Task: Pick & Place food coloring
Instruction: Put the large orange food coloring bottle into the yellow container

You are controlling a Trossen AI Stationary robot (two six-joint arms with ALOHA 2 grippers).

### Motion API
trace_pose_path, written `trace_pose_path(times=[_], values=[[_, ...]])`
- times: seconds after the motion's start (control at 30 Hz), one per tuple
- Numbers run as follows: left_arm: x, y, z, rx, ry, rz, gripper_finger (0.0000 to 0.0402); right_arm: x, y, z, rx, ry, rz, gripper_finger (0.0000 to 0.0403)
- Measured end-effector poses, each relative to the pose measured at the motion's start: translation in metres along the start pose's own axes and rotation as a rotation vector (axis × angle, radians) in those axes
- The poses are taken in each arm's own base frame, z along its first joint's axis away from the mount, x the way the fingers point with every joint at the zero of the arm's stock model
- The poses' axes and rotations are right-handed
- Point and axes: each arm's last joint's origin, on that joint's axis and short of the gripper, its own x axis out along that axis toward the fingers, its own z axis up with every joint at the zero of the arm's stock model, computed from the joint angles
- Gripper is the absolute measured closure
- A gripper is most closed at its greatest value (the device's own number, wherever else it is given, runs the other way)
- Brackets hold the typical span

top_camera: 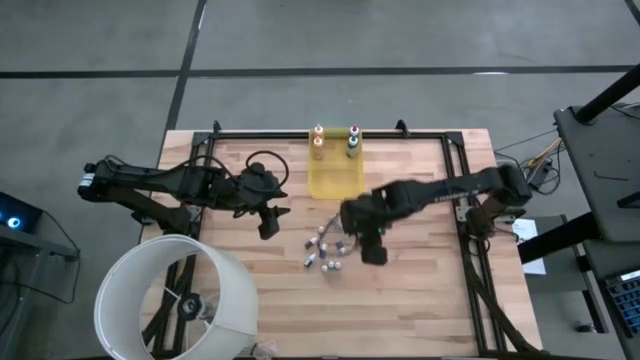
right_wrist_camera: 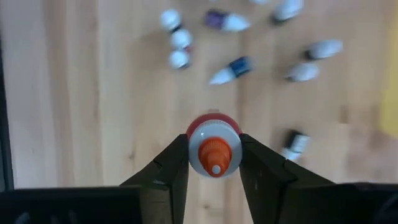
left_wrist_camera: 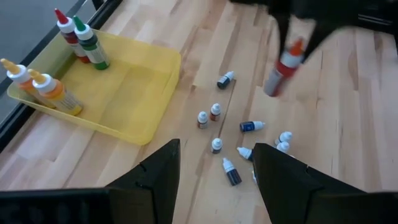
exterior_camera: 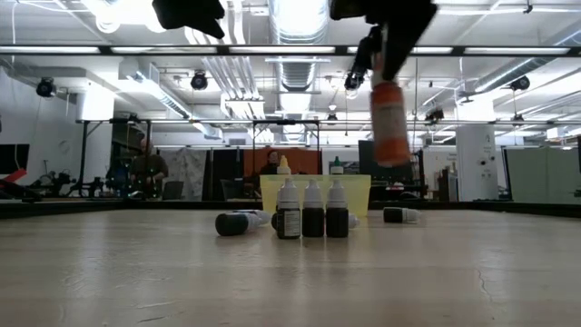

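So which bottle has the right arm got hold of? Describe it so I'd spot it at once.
Start at the yellow tray at the table's far edge, then come nearer to the loose bottles on the wood. Just right of them the right gripper holds an orange-capped bottle in its fingers, the only one hanging in the air.

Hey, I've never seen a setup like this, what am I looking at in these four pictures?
Two robot arms work at a wooden table. One picture looks straight down, one looks level across the tabletop, and two come from cameras on the arms' wrists. The right claw is shut on an orange-capped bottle and holds it in the air above a scatter of small food coloring bottles, some standing, some lying down. The left claw is open, holds nothing and hangs near a yellow tray, where four bottles already stand at the far end. People are visible in the room behind.
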Motion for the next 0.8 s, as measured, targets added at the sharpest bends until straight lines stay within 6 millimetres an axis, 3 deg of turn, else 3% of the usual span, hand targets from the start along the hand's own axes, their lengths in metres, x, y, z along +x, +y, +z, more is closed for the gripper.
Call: trace_pose_path(times=[0.2,0.37,0.6,0.8], values=[[0.000,0.000,0.000,0.000,0.000,0.000,0.0229,-0.033,-0.046,0.016,0.096,-0.086,-0.037,0.0295],[0.000,0.001,0.000,0.000,-0.009,0.025,0.0229,-0.054,-0.098,0.019,0.188,-0.151,-0.102,0.0295],[0.000,0.001,0.000,0.000,-0.011,0.032,0.0229,-0.065,-0.161,0.008,0.311,-0.187,-0.185,0.0295],[0.000,0.001,0.000,0.000,-0.013,0.036,0.0229,-0.067,-0.187,0.002,0.305,-0.222,-0.224,0.0295]])
